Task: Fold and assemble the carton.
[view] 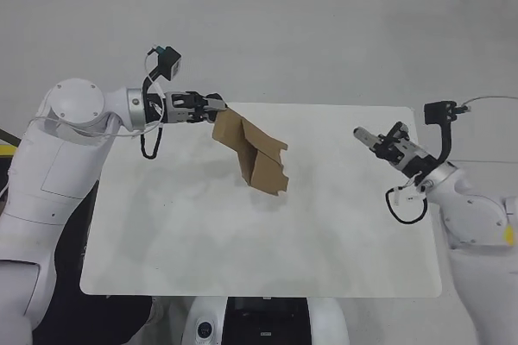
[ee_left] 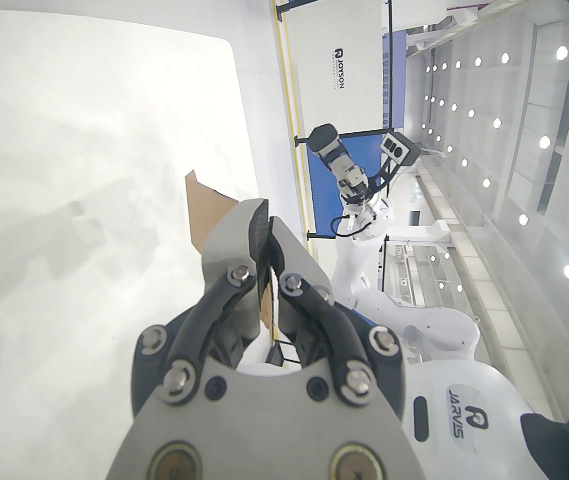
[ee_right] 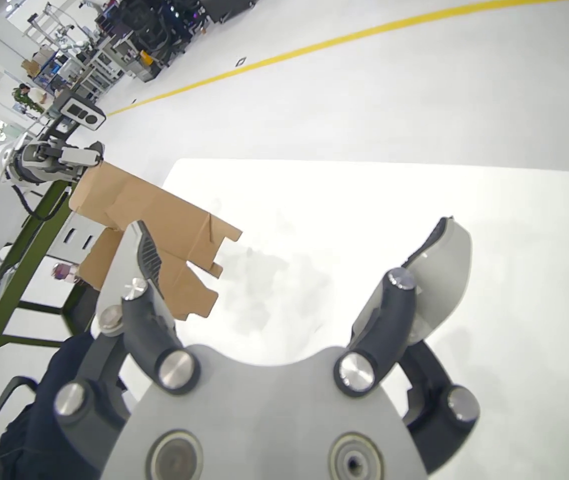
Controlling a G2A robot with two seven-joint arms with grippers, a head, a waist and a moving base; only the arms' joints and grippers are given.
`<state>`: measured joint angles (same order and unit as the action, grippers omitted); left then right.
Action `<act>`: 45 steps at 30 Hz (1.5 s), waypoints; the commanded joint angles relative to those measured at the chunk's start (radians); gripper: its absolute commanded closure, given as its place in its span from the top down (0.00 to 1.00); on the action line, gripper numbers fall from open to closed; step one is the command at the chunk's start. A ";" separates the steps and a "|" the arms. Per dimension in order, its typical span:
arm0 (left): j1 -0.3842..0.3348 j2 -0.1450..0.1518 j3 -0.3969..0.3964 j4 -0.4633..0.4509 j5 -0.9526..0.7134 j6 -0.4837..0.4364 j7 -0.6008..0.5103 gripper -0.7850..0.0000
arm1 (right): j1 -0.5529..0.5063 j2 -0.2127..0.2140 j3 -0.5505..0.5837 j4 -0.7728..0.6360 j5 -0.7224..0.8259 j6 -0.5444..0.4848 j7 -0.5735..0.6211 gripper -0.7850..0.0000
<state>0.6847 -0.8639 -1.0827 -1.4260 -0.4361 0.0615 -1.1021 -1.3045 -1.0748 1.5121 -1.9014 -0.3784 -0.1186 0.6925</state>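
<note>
1. The left hand [ee_left: 264,222] is closed hard. Its two pads pinch one edge of the flat brown cardboard carton [view: 255,155] and hold nothing else.
2. The carton's long axis runs straight out from that hand's fingertips, slanting over the middle of the white worktop [view: 242,250]. The notched flaps are at the end farthest from the grip.
3. The carton hangs lifted, below and ahead of the left hand. Its far flaps are clear of the worktop.
4. The right hand [ee_right: 289,247] is across the worktop, well apart from the carton. Its jaws are spread wide and it is empty.
5. The free flap end lies ahead of the right hand and points roughly towards it. I judge that the right hand must cross to that end while the left, the nearer one, anchors the carton.
</note>
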 commanded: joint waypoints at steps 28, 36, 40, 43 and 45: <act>-0.109 -0.057 0.069 0.050 -0.133 -0.030 -0.056 0.00 | 0.171 -0.044 -0.319 0.334 0.651 -0.039 0.349 1.00; -0.109 -0.061 0.052 0.072 -0.160 -0.026 -0.051 0.00 | 0.173 -0.055 -0.357 0.369 0.781 -0.065 0.364 1.00; -0.108 -0.063 0.045 0.081 -0.169 -0.025 -0.049 0.00 | 0.181 -0.061 -0.378 0.383 0.826 -0.085 0.373 1.00; -0.106 -0.065 0.040 0.085 -0.174 -0.025 -0.051 0.00 | 0.188 -0.063 -0.382 0.390 0.838 -0.095 0.370 1.00; -0.104 -0.066 0.039 0.088 -0.178 -0.026 -0.054 0.00 | 0.188 -0.064 -0.380 0.391 0.850 -0.102 0.360 1.00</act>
<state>0.5797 -0.9291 -1.0430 -1.3401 -0.6118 0.0366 -1.1543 -1.1160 -1.1386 1.1304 -1.5103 0.4641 -0.2171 1.0578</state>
